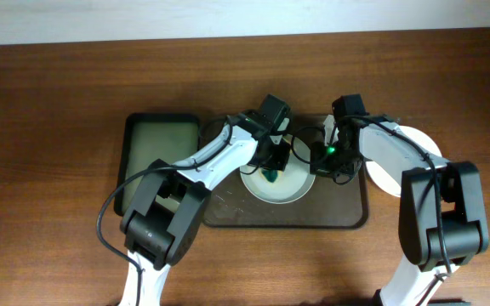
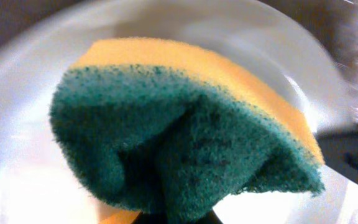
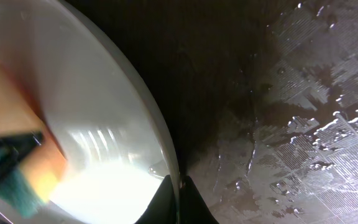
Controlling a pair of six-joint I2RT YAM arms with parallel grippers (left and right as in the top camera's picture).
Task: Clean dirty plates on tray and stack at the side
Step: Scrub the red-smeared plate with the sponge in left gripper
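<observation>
A white plate lies on the dark brown tray. My left gripper is shut on a green and yellow sponge and presses it onto this plate. My right gripper is shut on the plate's right rim, with one finger on each side of it. The sponge also shows at the left of the right wrist view. Another white plate lies on the table to the right of the tray.
A smaller dark tray with a greenish floor stands to the left. The brown tray's floor is wet. Both arms reach over the middle of the tray.
</observation>
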